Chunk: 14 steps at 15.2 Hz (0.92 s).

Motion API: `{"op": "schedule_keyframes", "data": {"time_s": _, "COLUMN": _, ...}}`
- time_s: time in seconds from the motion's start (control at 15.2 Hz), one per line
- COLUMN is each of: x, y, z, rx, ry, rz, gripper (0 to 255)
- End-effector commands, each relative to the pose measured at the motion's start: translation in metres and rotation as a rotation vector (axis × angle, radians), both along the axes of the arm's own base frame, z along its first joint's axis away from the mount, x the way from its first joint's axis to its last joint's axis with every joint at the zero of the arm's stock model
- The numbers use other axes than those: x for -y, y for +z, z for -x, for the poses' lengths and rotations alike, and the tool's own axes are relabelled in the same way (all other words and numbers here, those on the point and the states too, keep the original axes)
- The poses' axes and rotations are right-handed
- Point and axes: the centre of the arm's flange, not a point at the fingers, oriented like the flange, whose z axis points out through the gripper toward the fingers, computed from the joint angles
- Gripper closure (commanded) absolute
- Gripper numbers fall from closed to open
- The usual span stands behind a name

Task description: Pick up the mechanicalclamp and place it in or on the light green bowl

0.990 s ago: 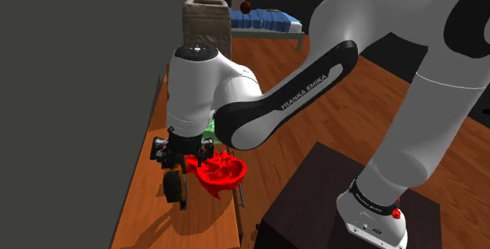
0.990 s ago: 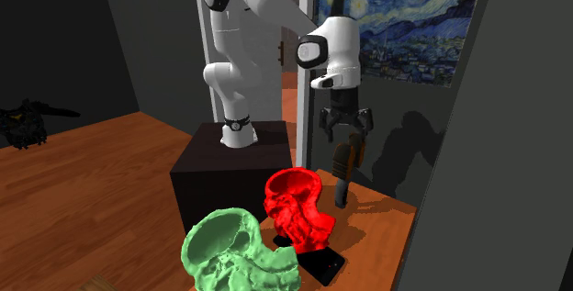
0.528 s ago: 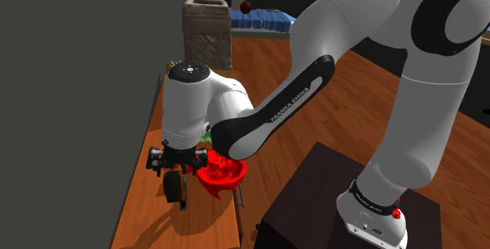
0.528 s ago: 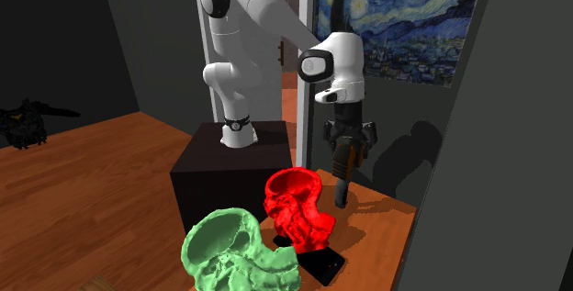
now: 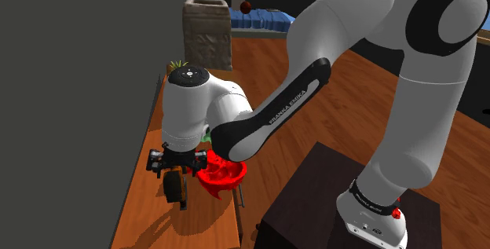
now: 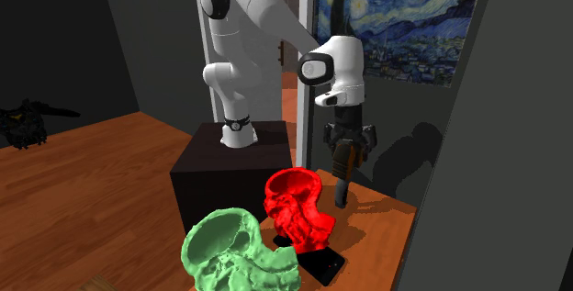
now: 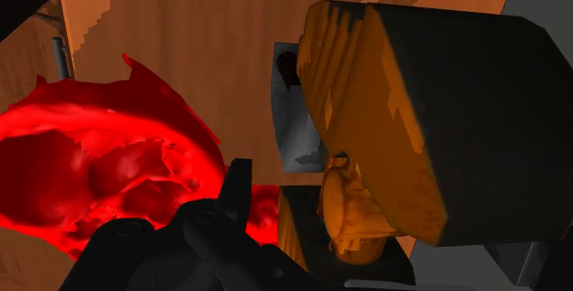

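Observation:
The mechanical clamp (image 6: 341,177), black and orange, stands upright on the wooden table (image 6: 376,229), right beside the red bowl (image 6: 297,208). My gripper (image 6: 345,148) is straight above it, fingers down around its top end. In the wrist view the clamp (image 7: 404,124) sits between the fingers. The one finger (image 7: 236,188) that shows stands a little apart from it, so the gripper is open. The other finger is hidden behind the clamp. The light green bowl (image 6: 241,252) sits past the red bowl, at the near end of the table in the second exterior view.
A dark wall (image 5: 86,90) runs along the table (image 5: 149,216) close to the gripper (image 5: 177,170) and the clamp (image 5: 178,191). The red bowl (image 5: 223,173) lies on the other side. A flat black object (image 6: 323,263) lies near the red bowl. The black stand (image 6: 230,174) is beside the table.
The hand has come down over the clamp's top and the elbow has swung. The clamp has not moved. In the last half second almost nothing shifted.

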Motion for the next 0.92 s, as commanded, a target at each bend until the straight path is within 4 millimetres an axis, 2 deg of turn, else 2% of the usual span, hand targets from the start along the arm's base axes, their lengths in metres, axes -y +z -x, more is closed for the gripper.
{"op": "schedule_keyframes", "data": {"time_s": 0.0, "x": 0.0, "y": 0.0, "z": 0.0, "rx": 0.0, "ry": 0.0, "rz": 0.0, "gripper": 255}}
{"op": "schedule_keyframes", "data": {"time_s": 0.59, "x": 0.0, "y": 0.0, "z": 0.0, "rx": 0.0, "ry": 0.0, "rz": 0.0, "gripper": 255}}
{"op": "schedule_keyframes", "data": {"time_s": 0.86, "x": 0.0, "y": 0.021, "z": 0.0, "rx": 0.0, "ry": 0.0, "rz": 0.0, "gripper": 255}}
